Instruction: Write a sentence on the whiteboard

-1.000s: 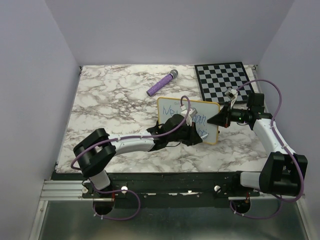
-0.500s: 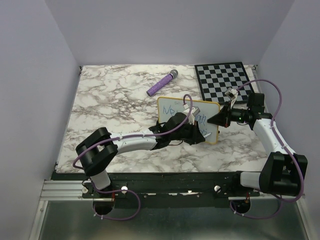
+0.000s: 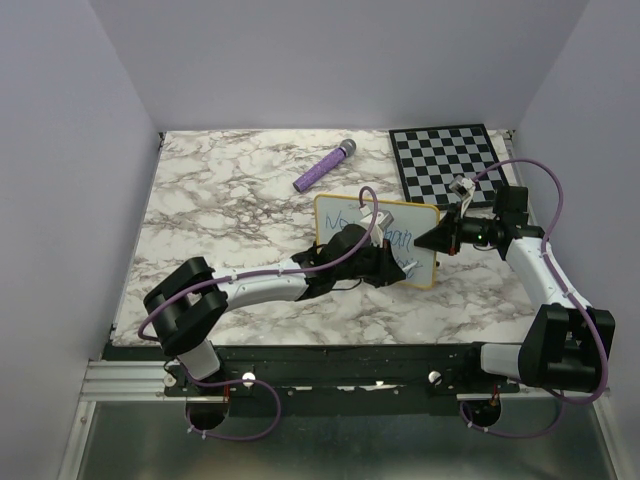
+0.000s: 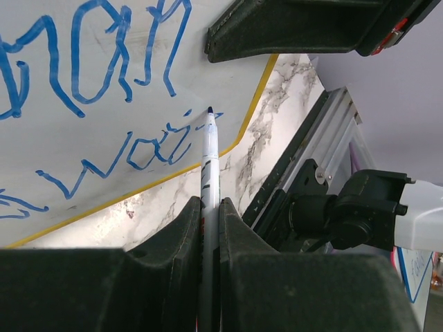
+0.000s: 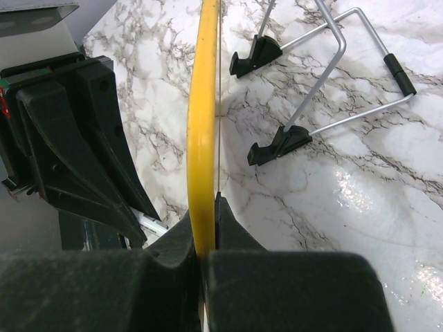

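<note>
Two pairs of fingers met the whiteboard [image 3: 336,214] at centre frame: left fingers [image 4: 174,238] pinched a blue marker [image 4: 210,162], its long axis running up-frame, tip on the sentence's [image 4: 97,88] lower line, while right fingers [image 5: 232,232] clamped the yellow frame [image 5: 203,104].

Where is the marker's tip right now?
In the left wrist view, the marker held by the left pincer touches the whiteboard with its tip at the end of the lower blue line, near the yellow frame.

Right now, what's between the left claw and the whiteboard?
A marker, gripped in the left claw, its tip on the whiteboard. The left wrist view shows it.
</note>
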